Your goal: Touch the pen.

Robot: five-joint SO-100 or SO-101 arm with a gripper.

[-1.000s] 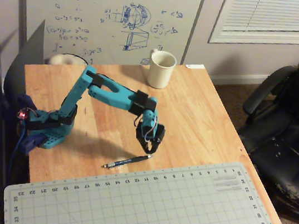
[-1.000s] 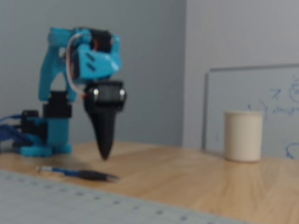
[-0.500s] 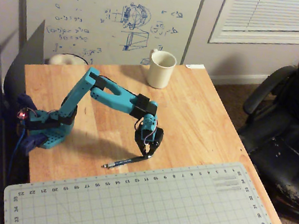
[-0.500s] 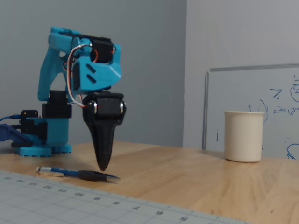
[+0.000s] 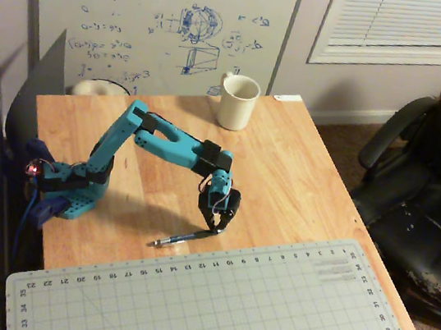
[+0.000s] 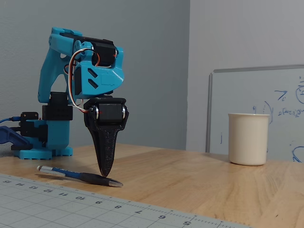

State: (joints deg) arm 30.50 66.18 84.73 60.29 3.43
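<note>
Wooden table [image 5: 302,177] before whiteboard [image 5: 160,15], office chair [image 5: 433,188] past its right edge in overhead view. We see grid cutting mat [image 5: 224,307] covering near edge. Pen [image 5: 182,238] lies flat on wood, just beside mat's far edge. Gripper [image 5: 213,229] points straight down; its tip sits at pen's grip end. Fingers look pressed together, holding nothing. 1 cream mug [image 5: 237,102] stands near far edge, well apart.
</note>
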